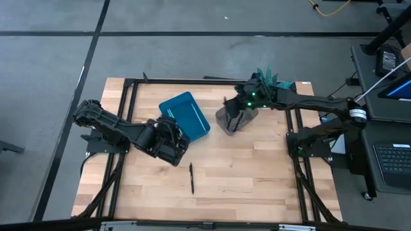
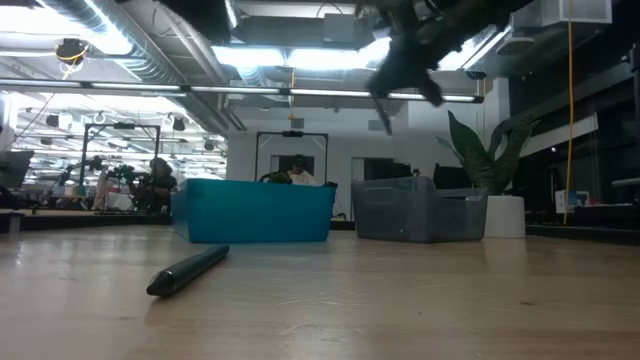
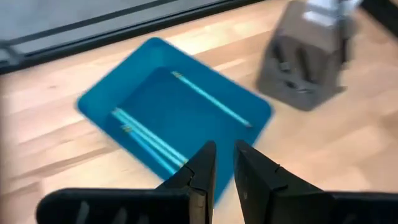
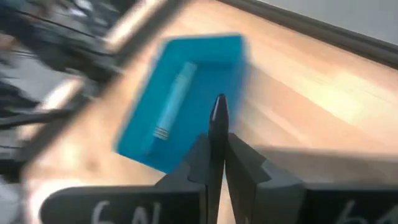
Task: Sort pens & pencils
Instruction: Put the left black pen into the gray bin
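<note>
Above the translucent grey plastic bin [image 1: 232, 118], right gripper [image 4: 217, 163] raised well off the wooden tabletop [image 1: 257, 173], fingers pinched on a black, slightly thick writing stick [image 4: 218, 134] standing up between them. Same gripper seen high in the low view [image 2: 405, 65], over the grey bin [image 2: 418, 208]. Just left of that bin, apart from it, a teal rectangular plastic tray [image 1: 185, 114], turned at an angle on the table. Inside the teal tray [image 3: 112, 87], slim light blue writing sticks: one lying alone [image 3: 210, 98], at least two more side by side near a long wall [image 3: 146, 135]; exact count hard to tell. Blurred dark shapes inside the grey bin [image 3: 298, 56], not identifiable.

At the near left corner of the teal tray, left gripper [image 1: 174, 149] raised well off the tabletop, fingers [image 3: 199, 180] nearly together with a narrow gap between them and nothing held. Nearer the table's front edge, well apart from both containers and near the left gripper, one black writing stick [image 1: 191, 178] lying flat on the bare wood, also seen in the foreground of the low view [image 2: 188, 270]. Beyond the table, a potted plant [image 2: 495, 165] beside the grey bin.
</note>
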Robot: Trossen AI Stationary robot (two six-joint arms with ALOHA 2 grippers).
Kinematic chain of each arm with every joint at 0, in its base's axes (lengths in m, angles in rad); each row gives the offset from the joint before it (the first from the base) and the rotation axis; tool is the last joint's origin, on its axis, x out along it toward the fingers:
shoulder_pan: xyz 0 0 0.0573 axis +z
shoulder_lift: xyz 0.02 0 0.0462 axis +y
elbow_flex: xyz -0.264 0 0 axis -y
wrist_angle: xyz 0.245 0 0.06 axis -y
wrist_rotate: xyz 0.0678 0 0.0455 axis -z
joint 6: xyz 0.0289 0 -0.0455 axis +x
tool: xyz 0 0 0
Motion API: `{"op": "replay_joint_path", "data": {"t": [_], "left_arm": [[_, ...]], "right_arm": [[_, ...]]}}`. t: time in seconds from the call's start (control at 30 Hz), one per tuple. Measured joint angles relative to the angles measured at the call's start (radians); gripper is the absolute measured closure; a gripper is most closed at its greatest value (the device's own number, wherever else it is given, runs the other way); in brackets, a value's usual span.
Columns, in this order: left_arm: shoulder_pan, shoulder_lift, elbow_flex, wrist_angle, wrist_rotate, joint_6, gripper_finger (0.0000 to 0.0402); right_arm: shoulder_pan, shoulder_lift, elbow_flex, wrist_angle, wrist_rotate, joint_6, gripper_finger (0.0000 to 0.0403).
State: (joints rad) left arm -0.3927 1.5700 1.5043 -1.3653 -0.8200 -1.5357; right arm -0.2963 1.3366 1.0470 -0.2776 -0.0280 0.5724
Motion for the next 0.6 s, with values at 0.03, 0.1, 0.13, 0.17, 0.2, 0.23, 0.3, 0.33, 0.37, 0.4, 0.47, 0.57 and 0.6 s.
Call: {"op": "replay_joint_path", "data": {"t": [0.03, 0.1, 0.13, 0.17, 0.2, 0.23, 0.3, 0.33, 0.37, 0.4, 0.47, 0.57, 0.6], "left_arm": [[0.007, 0.0, 0.0, -0.022, 0.003, -0.004, 0.0352], [0.022, 0.0, -0.001, -0.04, 0.007, -0.002, 0.0352], [0.03, 0.0, -0.002, -0.047, 0.009, 0.003, 0.0352], [0.037, 0.0, -0.002, -0.052, 0.01, 0.014, 0.0352], [0.046, 0.0, -0.002, -0.052, 0.01, 0.029, 0.0352], [0.053, 0.0, -0.002, -0.057, 0.01, 0.049, 0.0352], [0.069, 0.0, -0.002, -0.058, 0.01, 0.077, 0.0352], [0.076, 0.0, -0.002, -0.059, 0.01, 0.089, 0.0352], [0.081, 0.0, -0.002, -0.059, 0.011, 0.101, 0.0352], [0.087, 0.0, -0.002, -0.059, 0.012, 0.108, 0.0352], [0.094, 0.0, -0.002, -0.059, 0.017, 0.129, 0.0352], [0.096, 0.0, -0.002, -0.061, 0.023, 0.136, 0.0352], [0.096, 0.0, -0.002, -0.062, 0.025, 0.137, 0.0352]], "right_arm": [[-0.003, -0.014, 0.0, -0.056, 0.026, 0.001, 0.0374], [-0.003, -0.031, 0.0, -0.143, 0.078, 0.014, 0.0374], [-0.003, -0.034, 0.0, -0.185, 0.105, 0.022, 0.0374], [-0.003, -0.035, 0.0, -0.219, 0.126, 0.025, 0.0374], [-0.002, -0.034, 0.0, -0.244, 0.141, 0.027, 0.0374], [-0.002, -0.03, 0.0, -0.263, 0.156, 0.036, 0.0374], [-0.002, -0.015, 0.0, -0.283, 0.176, 0.052, 0.0374], [-0.002, -0.004, 0.0, -0.287, 0.189, 0.053, 0.0374], [-0.003, 0.007, 0.0, -0.288, 0.197, 0.053, 0.0374], [-0.002, 0.017, 0.0, -0.291, 0.202, 0.065, 0.0374], [-0.009, 0.043, 0.0, -0.302, 0.212, 0.085, 0.0374], [-0.031, 0.085, 0.0, -0.324, 0.218, 0.143, 0.0374], [-0.039, 0.097, 0.0, -0.323, 0.219, 0.166, 0.0374]]}}
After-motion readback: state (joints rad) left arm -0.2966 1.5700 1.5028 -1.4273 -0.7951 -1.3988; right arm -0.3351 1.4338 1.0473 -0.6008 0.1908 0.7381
